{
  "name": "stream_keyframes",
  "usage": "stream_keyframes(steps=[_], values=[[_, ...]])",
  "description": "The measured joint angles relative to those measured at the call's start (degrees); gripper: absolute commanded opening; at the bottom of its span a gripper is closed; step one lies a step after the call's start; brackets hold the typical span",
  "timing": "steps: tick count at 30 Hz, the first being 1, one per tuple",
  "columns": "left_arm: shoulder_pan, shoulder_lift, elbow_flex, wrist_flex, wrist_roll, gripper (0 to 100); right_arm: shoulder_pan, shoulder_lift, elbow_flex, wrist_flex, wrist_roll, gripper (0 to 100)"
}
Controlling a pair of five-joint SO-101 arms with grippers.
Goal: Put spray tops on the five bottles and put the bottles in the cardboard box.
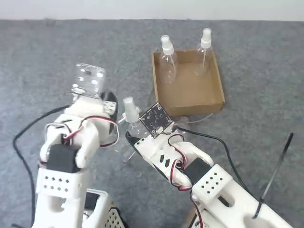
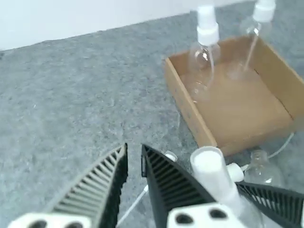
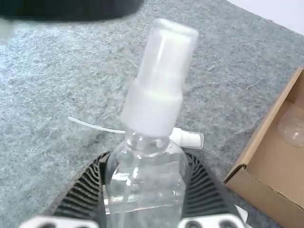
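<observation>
Covering the worktop (image 1: 57,52) from edge to edge is a grey, felt-like mat, and a strip of white wall (image 1: 142,9) runs along its far side. The cardboard box (image 1: 190,105) sits open on the mat beyond the two arms, on the right arm's side. Two bottles stand upright against its far wall, each with a white sprayer on. The first capped bottle (image 1: 167,66) is in the far corner nearer the left arm, and the second capped bottle (image 1: 202,59) is towards the other far corner.

The right hand (image 3: 148,159) is closed on the held bottle (image 3: 145,190), its ribbed black fingers (image 3: 80,194) pressing the clear body from both sides. This bottle stands upright just in front of the box's near corner, on the left arm's side. A spray top (image 3: 159,80) sits on its neck and leans a little in the right wrist view. Whether it is screwed home I cannot tell.

The left hand (image 2: 134,149) hangs just beside that sprayer, on the side away from the box. Only a narrow slit shows between its fingers, and nothing is between them.

A loose spray top (image 3: 187,138) lies on the mat close behind the held bottle, its thin tube stretched out flat. A bare bottle (image 2: 259,166) with no top rests just in front of the box's near wall.
</observation>
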State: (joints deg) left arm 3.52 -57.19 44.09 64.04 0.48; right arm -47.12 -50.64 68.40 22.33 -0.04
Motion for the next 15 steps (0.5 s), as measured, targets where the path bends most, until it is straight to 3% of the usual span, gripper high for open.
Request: stream_keyframes(steps=[7,15], values=[[-0.35,0.00,-3.43,-2.20,3.08,8,0.00,0.00,0.00,0.00,0.00,0.6],[5.36,1.14,2.02,-4.84,2.02,6,-0.09,0.00,0.35,0.00,0.09,0.6]])
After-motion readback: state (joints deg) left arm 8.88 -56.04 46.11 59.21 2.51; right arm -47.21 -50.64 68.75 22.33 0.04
